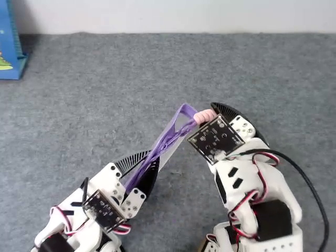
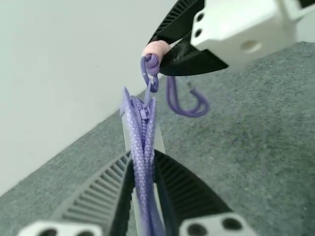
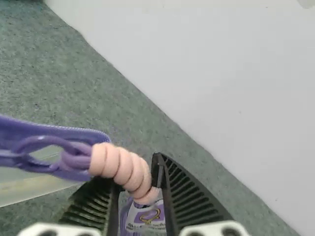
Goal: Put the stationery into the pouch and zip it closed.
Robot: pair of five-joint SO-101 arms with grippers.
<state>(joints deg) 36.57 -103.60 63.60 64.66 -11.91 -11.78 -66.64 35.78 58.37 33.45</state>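
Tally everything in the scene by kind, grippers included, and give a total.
Grippers: 2 (left gripper, right gripper)
Purple pouch: 1
Pink zipper charm: 1
Blue box: 1
Total: 5

- High view: looks steeply down over the table (image 1: 79,79), with the wall (image 1: 173,16) at 12 o'clock.
- Wrist views: close along their jaws, toward that wall; all share the pink zipper pull (image 1: 203,116) of the pouch (image 1: 157,149).
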